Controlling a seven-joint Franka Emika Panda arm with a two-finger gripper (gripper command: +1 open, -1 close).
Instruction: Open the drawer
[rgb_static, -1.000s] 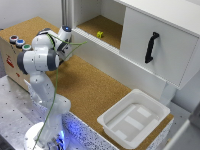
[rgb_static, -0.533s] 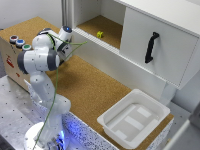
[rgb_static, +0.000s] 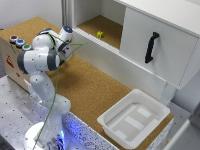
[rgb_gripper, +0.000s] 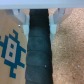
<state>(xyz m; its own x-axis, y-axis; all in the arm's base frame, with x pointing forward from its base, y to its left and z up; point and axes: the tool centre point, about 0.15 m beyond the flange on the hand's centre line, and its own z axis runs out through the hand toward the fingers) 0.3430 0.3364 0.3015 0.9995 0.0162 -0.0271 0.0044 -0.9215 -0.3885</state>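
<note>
The drawer (rgb_static: 117, 64) is in the box at the exterior view's left, with a black handle; it looks flush and closed. My white arm (rgb_static: 42, 57) stands at the exterior view's left, with its gripper on the drawer's black handle. The fingers are hidden by the arm in that view. In the wrist view my gripper (rgb_gripper: 37, 22) is partly closed, its pale fingertips (rgb_gripper: 21, 19) gripping a black strip (rgb_gripper: 39, 55) between a printed cardboard box (rgb_gripper: 11, 47) and the cork surface (rgb_gripper: 70, 55). The black strip is held.
A white plastic bin (rgb_static: 132, 117) sits on the cork counter at the exterior view's lower right. The big white door panel has a black handle (rgb_static: 151, 47). A small yellow-green object (rgb_static: 100, 34) lies in the open compartment. A cardboard box (rgb_static: 12, 52) carries coloured caps.
</note>
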